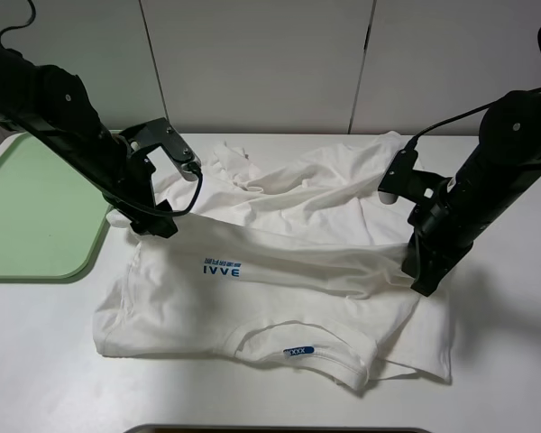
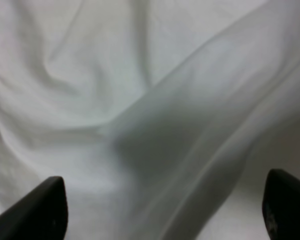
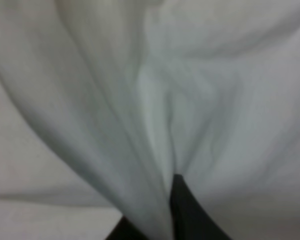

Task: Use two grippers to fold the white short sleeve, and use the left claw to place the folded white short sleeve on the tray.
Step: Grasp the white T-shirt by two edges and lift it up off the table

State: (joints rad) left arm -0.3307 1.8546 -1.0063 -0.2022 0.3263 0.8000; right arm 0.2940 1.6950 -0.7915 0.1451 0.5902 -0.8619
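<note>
Midway through folding, the white short sleeve lies half-doubled beside the tray. Jaws wide, the left gripper sits at its tray-side edge; the right gripper pinches the far edge. Next the left probably must clamp too.

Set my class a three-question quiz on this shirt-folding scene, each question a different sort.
1. True or false: the white shirt lies on the green tray.
2. The left gripper has its jaws: A wide open, B shut on the tray's rim, C out of view.
3. Fill in: the blue lettering on the shirt reads ____.
Key: 1 false; 2 A; 3 BAAI.
</note>
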